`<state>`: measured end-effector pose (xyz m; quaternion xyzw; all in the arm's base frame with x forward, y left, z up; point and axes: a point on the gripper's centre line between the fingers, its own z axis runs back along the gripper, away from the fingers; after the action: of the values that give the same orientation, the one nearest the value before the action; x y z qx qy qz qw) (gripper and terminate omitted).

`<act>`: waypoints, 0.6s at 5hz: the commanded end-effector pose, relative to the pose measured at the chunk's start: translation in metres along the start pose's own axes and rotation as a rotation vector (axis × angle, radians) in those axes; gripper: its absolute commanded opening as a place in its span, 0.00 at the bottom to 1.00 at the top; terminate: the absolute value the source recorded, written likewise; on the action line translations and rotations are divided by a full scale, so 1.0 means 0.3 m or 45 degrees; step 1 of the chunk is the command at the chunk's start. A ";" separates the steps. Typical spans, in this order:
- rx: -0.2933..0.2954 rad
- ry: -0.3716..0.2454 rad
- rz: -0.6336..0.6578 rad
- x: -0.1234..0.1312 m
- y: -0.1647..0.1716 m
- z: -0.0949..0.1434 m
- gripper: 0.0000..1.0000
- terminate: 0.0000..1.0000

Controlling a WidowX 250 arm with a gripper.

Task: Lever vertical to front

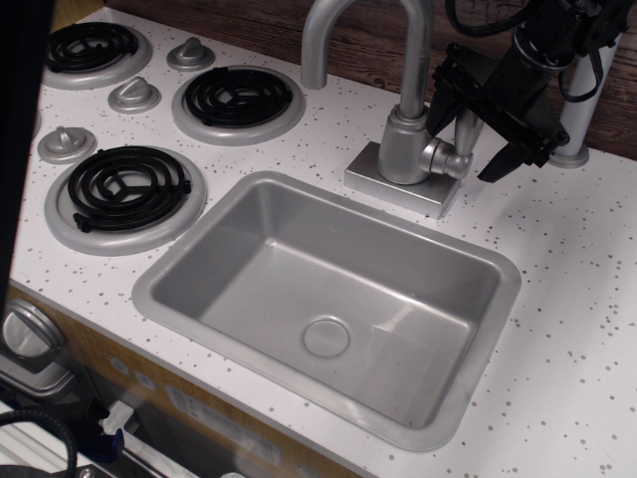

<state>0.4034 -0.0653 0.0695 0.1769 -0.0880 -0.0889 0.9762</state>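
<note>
The lever (466, 132) is a small silver-grey paddle. It stands upright on a short stub (453, 160) at the right side of the faucet's cylindrical body (405, 147). My black gripper (464, 149) comes down from the upper right and is open. One finger (441, 105) is on the lever's left, against the faucet column. The other finger (501, 159) is on its right. The lever stands in the gap between them. I cannot tell whether either finger touches it.
The tall curved spout (328, 30) arcs left over the grey sink basin (179, 269). The faucet base plate (378, 182) sits behind the sink. Black coil burners (127, 185) and grey stove knobs (66, 142) lie left. A grey post (577, 129) stands right of the gripper.
</note>
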 end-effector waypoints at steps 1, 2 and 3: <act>-0.018 -0.136 -0.013 0.069 0.047 0.082 1.00 0.00; -0.035 -0.118 -0.051 0.103 0.068 0.078 1.00 0.00; -0.063 -0.104 -0.070 0.121 0.081 0.062 1.00 0.00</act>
<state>0.4337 -0.0570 0.0809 0.1529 -0.0959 -0.1330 0.9745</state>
